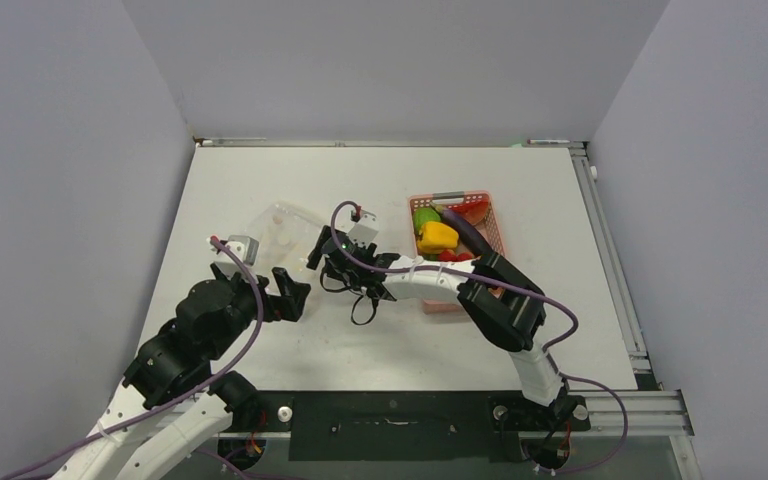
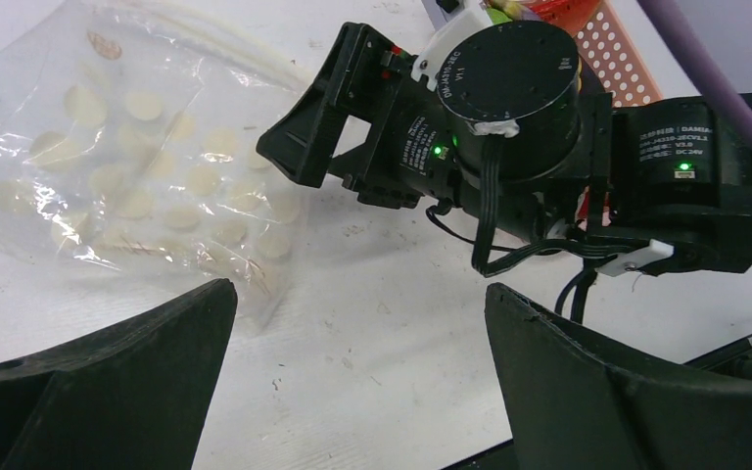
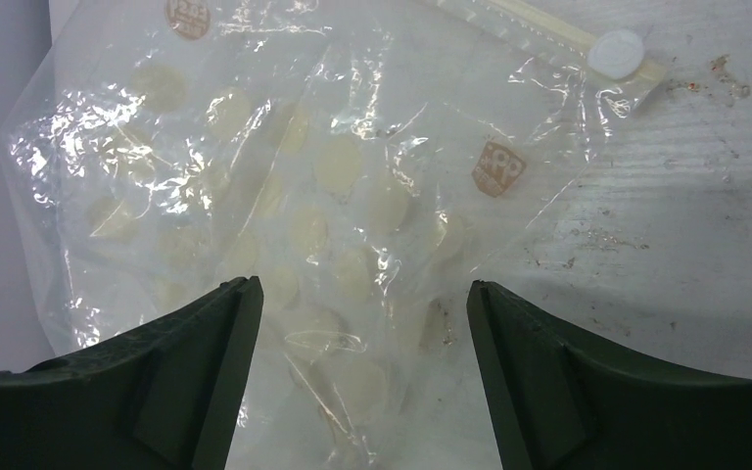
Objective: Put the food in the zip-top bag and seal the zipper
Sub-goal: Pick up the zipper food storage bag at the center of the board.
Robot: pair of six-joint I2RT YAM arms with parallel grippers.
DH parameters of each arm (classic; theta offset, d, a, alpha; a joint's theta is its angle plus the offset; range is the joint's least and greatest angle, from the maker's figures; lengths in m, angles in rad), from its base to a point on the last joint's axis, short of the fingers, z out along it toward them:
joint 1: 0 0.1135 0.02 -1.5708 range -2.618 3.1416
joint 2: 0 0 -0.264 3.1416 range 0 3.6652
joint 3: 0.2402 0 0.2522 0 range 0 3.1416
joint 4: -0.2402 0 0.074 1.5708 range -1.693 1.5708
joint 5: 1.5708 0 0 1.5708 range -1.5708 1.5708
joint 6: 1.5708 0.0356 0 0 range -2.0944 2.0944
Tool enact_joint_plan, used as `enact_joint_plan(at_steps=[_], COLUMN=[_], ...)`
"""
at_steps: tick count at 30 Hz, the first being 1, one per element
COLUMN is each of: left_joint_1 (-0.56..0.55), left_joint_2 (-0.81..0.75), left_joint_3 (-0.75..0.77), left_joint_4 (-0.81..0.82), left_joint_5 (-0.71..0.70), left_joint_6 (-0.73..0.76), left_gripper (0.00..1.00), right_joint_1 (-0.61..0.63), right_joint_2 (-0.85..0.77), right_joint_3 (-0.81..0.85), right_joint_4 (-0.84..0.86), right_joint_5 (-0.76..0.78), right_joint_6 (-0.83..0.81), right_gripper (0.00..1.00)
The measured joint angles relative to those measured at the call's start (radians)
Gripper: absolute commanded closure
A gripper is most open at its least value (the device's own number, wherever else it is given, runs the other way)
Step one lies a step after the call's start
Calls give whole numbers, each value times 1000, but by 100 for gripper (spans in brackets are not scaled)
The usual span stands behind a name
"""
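Note:
The zip-top bag [image 1: 282, 230] lies flat and crumpled on the table left of centre, clear with pale dots [image 3: 284, 196]. In the right wrist view its zipper [image 3: 539, 27] runs along the top edge and ends at a white slider [image 3: 617, 51]. My right gripper [image 3: 364, 294] hovers open right over the bag, with film below the gap and nothing pinched. The left gripper [image 2: 362, 313] is open over bare table, just beside the bag's near corner [image 2: 255, 284]. The food sits in the pink basket [image 1: 495, 235]: a yellow pepper [image 1: 437, 237], a green piece [image 1: 425, 216], a purple eggplant [image 1: 465, 228] and red pieces [image 1: 473, 209].
My right arm [image 1: 430, 283] stretches leftward in front of the basket, and its wrist [image 2: 509, 108] fills the upper middle of the left wrist view. Grey walls close in the table on three sides. A metal rail [image 1: 610, 260] runs along the right edge.

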Motion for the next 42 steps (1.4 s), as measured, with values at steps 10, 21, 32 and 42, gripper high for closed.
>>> enact_joint_plan(at_steps=[10, 21, 32, 42], left_joint_1=[0, 0, 0, 0], left_joint_2=[-11, -11, -11, -11], left_joint_3=[0, 0, 0, 0], left_joint_4=[0, 0, 0, 0], left_joint_5=[3, 8, 8, 8], left_joint_6=[0, 0, 0, 0], left_gripper=[4, 4, 4, 4], right_joint_1=[-13, -30, -35, -36], right_joint_2=[52, 85, 88, 41], right_joint_3=[25, 26, 25, -68], right_joint_4=[5, 29, 61, 125], right_joint_5=[7, 7, 6, -2], right_joint_6=[49, 64, 58, -27], right_gripper=[39, 72, 95, 95])
